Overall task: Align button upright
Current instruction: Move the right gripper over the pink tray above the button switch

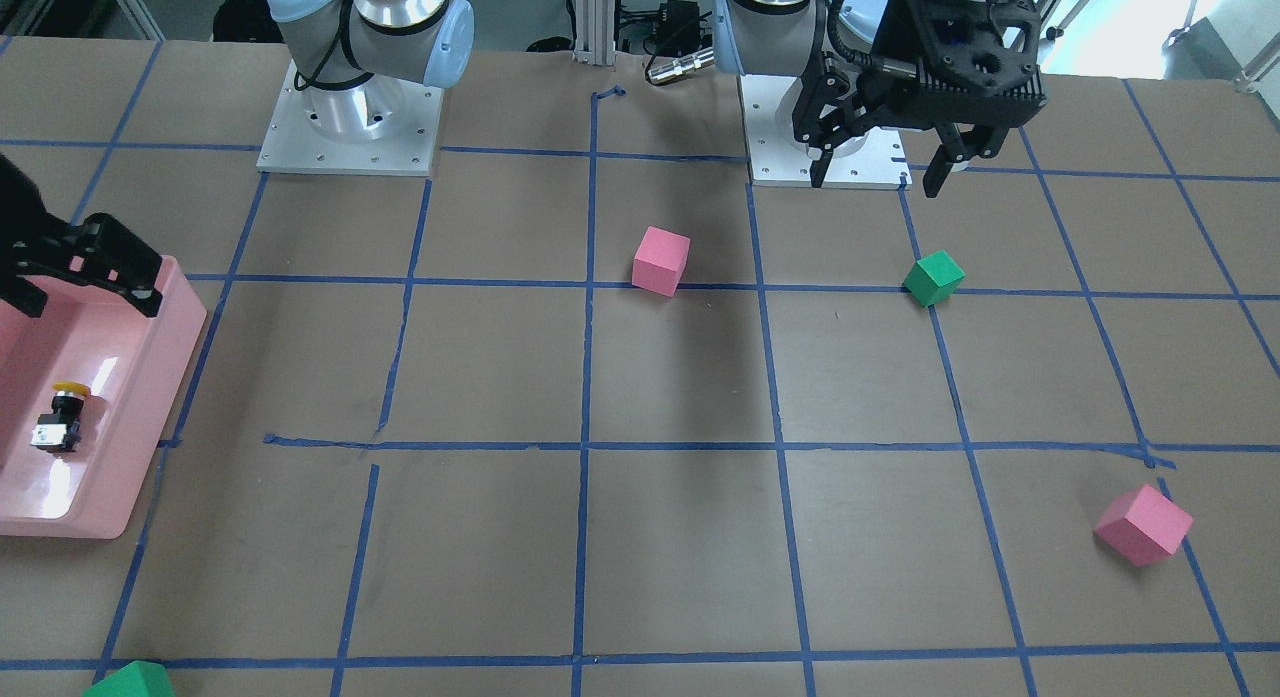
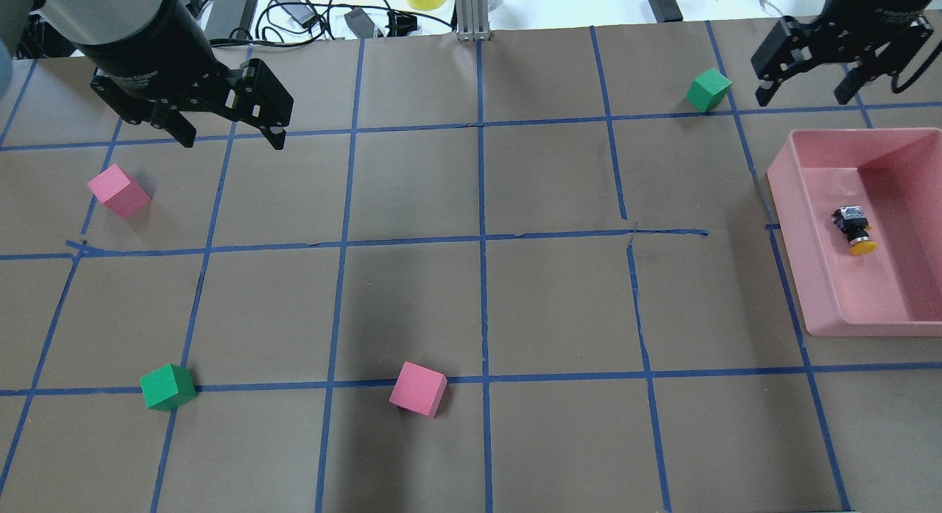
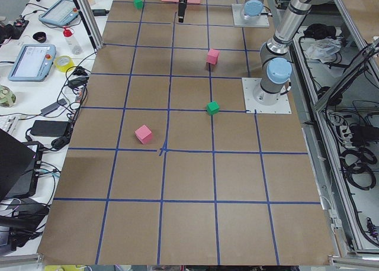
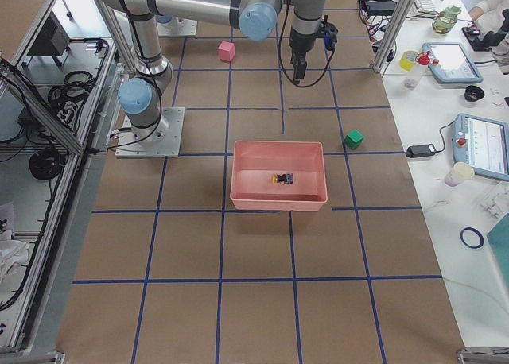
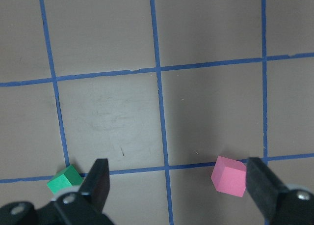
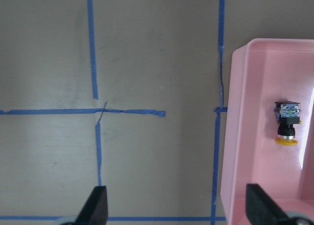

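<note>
Pink tray [image 2: 798, 218] holding one button [image 2: 854, 230], two pink cubes [image 2: 118, 191] [image 2: 418, 389], two green cubes [image 2: 168, 387] [image 2: 709, 90]

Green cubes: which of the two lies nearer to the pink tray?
The green cube near the right hand, just past the pink tray; the other green cube lies across the table.

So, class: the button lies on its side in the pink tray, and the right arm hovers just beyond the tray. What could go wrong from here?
1. The button is small, with a boxy block at one end, and lies on the smooth floor of the tray. It may skid away as the right arm's jaws close on it.
2. Those jaws stand wide open, so on the way down one could clip the tray's raised wall and shove the tray.
</note>
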`<state>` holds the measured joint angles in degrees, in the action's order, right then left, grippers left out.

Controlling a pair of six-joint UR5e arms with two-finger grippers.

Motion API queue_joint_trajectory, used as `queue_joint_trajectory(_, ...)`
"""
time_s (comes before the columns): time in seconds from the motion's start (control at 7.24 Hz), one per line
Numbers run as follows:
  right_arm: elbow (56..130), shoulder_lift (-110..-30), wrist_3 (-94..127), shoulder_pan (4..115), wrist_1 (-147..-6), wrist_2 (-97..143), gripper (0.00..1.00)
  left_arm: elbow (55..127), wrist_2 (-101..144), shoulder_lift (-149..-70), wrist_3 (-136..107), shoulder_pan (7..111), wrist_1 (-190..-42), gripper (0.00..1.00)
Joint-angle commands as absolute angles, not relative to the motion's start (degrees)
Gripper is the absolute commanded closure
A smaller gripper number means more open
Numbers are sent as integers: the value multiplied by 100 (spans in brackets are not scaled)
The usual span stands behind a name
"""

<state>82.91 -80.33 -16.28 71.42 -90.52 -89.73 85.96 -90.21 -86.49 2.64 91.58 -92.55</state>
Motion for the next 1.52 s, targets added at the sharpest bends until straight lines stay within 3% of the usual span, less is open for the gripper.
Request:
queue_joint_trajectory(0.0,8943,-7735,-1966,6471,-10389,-9385,0,8596,-9018,-8648,264,9158,-9255,0)
queue_joint_trajectory(0.41,9921,-7437,-2276,5890,-11984,-9352,0,8596,-9018,-8648,264,9158,-9255,0)
queue_joint_trajectory(1.38,10230,-7031,-2276,5757,-12410,-9220,0,8596,-9009,-8648,264,9158,-9255,0)
